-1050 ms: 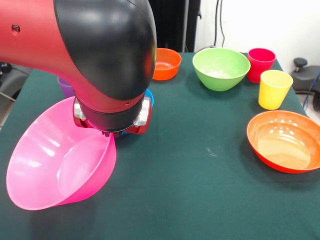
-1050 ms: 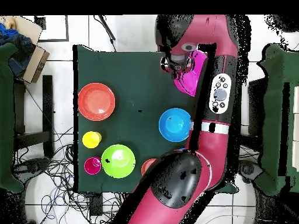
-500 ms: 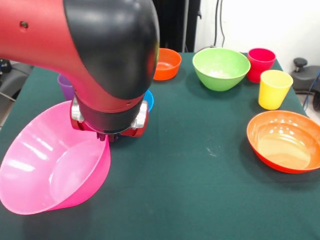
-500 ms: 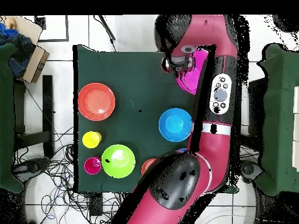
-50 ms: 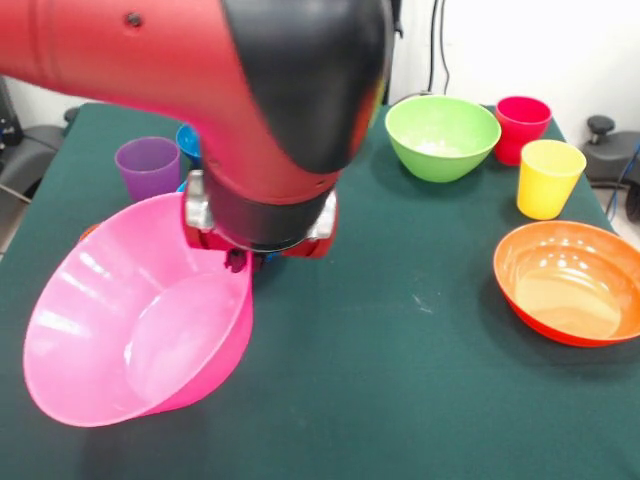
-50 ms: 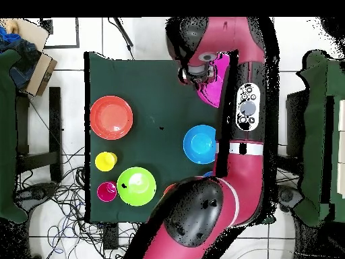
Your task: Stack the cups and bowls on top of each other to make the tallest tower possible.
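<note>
The claw (image 5: 237, 262) pinches the right rim of the large glossy pink plastic bowl (image 5: 140, 330), which hangs tilted, mouth toward the camera, over the green counter's (image 5: 400, 380) near-left corner.

The red and black arm (image 5: 250, 90) fills the upper left of the front view; the gripper (image 5: 238, 262) shows below it, closed on the pink bowl's rim. A blue bowl (image 5: 187, 140) shows only as a sliver behind the arm. The large orange bowl (image 5: 570, 283) is cut off by the right edge. In the overhead view, the arm covers most of the pink bowl (image 6: 217, 81).
</note>
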